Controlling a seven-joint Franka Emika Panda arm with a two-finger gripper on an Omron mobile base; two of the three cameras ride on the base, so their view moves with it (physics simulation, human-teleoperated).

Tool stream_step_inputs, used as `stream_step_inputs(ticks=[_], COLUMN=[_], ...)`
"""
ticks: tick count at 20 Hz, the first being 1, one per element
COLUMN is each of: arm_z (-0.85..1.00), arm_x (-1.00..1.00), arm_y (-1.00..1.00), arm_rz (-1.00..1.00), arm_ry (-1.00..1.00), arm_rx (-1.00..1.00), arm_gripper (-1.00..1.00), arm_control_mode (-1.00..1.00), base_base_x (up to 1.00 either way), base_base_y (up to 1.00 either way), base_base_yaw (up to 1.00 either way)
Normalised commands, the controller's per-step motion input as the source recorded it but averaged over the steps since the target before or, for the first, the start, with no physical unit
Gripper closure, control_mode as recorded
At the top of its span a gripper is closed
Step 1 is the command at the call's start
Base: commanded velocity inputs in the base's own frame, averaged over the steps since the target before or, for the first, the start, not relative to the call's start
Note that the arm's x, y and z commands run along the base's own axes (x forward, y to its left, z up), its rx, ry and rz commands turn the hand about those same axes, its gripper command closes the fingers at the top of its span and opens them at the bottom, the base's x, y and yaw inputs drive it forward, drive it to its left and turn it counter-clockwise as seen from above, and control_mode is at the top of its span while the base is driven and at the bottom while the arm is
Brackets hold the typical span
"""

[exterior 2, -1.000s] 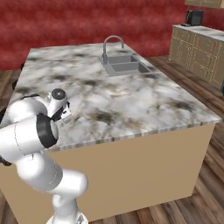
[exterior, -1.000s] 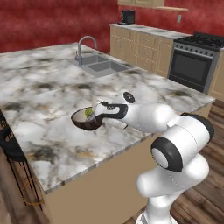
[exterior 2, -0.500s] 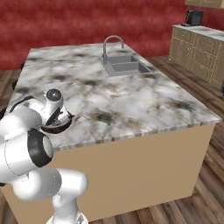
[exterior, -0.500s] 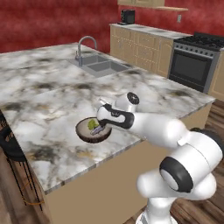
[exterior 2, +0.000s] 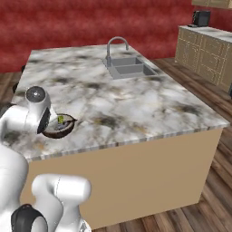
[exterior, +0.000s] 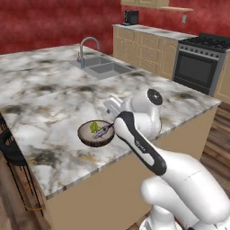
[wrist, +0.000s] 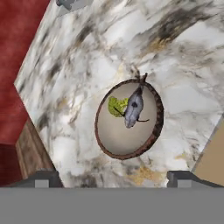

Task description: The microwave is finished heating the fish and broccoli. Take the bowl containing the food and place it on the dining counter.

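Red-walled kitchen, big white-grey marble dining counter point(exterior: 49, 103) with dark veining on tan base. Small round dark brown bowl point(exterior: 95, 133), rough shell-like outside, pale smooth inside, sits on marble near counter's front edge, bare slab all round it. Slim grey-silver fish point(wrist: 134, 107) lies across bright green broccoli floret point(wrist: 117, 106) inside bowl. Two-finger gripper point(wrist: 113, 178) hangs over bowl, dark finger tips point(wrist: 42, 178) spread wide, clear of rim, holding nothing. Steel sink point(exterior 2: 128, 69) with curved tap well beyond.
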Motion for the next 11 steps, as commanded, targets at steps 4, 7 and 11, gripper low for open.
stream_step_inputs(ticks=[4, 7, 11], arm_z=[0.91, 0.49, 0.06], arm_x=[-1.00, -1.00, -0.51], arm_y=[0.00, 0.00, -0.09], arm_rz=[0.06, 0.12, 0.05], arm_ry=[-0.14, -0.27, -0.27], arm_rx=[-0.05, -0.10, 0.04], arm_gripper=[-1.00, -1.00, -1.00], arm_control_mode=[-1.00, -1.00, -1.00], base_base_x=[0.00, 0.00, 0.00], base_base_y=[0.00, 0.00, 0.00], base_base_yaw=[0.00, 0.00, 0.00])
